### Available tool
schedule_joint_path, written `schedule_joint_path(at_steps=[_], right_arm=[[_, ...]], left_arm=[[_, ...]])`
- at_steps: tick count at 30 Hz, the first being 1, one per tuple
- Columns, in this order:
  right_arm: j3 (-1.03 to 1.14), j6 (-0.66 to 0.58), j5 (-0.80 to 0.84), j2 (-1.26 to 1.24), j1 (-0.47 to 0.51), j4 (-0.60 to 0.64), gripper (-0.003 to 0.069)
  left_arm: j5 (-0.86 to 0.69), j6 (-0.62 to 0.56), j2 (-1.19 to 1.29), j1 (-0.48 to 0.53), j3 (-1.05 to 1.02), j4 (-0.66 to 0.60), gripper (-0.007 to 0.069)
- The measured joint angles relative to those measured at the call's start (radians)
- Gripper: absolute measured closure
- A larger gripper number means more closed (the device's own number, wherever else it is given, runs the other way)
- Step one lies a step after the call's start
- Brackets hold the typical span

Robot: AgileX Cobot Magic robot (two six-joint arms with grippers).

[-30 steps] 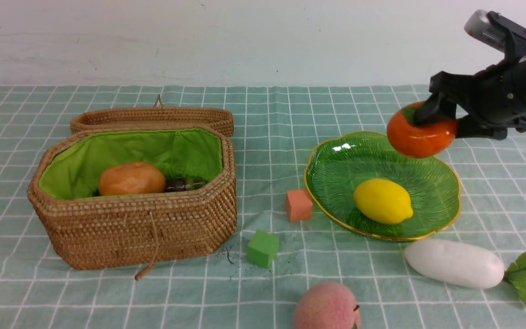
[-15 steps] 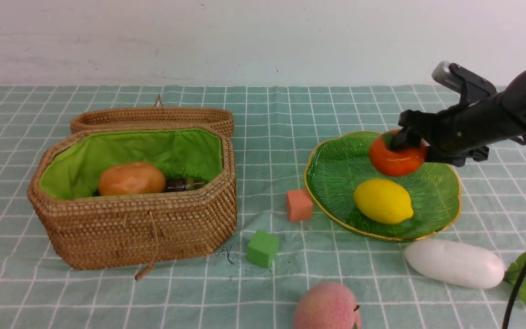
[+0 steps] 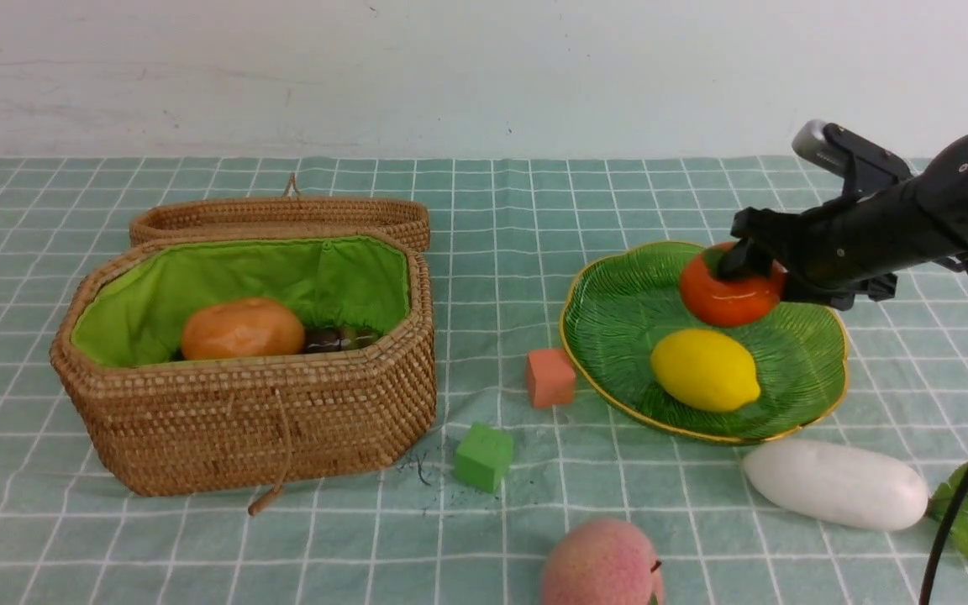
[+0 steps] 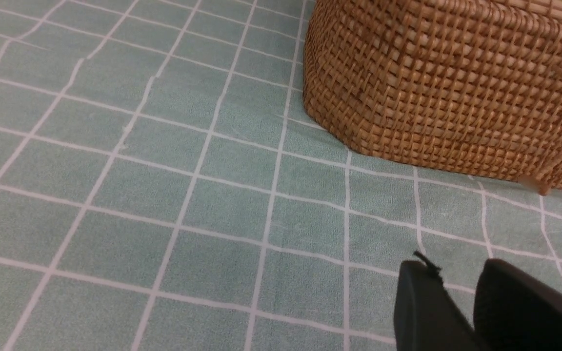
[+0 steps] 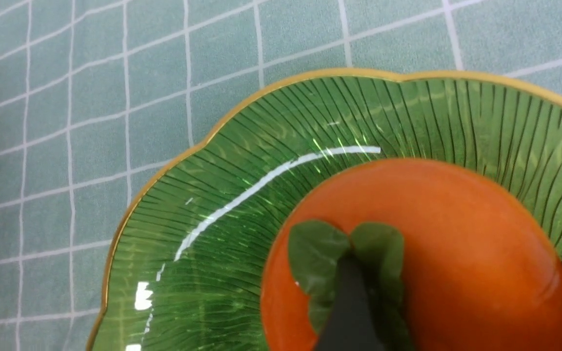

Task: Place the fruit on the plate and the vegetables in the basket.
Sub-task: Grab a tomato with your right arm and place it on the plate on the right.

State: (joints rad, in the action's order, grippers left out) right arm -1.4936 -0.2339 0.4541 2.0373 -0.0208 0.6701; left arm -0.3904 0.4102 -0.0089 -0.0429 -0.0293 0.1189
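Persimmon (image 3: pixel 728 301) lower, over plate (image 3: pixel 618 323)

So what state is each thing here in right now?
basket: lid open, potato inside.
plate: holds lemon.
persimmon: gripped by right gripper, over plate.
peach: loose on cloth.
radish: loose on cloth.
left gripper: slightly open, empty.

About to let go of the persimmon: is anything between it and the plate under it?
Nothing visible. The right gripper holds the persimmon over a bare ribbed part of the plate, toward its far side. The lemon lies on the plate nearer the robot, beside that spot, not under it.
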Motion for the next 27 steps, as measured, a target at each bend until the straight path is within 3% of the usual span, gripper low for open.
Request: schedule_joint_path(at_steps=[9,22,27], right_arm=[[-0.003,0.000,0.044,-0.001,0.000,-0.036,0.0058],[-0.004,0.000,0.134,-0.124,0.000,-0.175,0.0057],[-0.004,0.000,0.238,-0.248,0.000,-0.298,0.0064]], left_arm=[[0.000,0.000,0.000,0.000,0.000,0.000,0.0459],[0.000,0.000,0.000,0.000,0.000,0.001,0.0455],[0.000,0.000,0.000,0.000,0.000,0.001,0.0449]])
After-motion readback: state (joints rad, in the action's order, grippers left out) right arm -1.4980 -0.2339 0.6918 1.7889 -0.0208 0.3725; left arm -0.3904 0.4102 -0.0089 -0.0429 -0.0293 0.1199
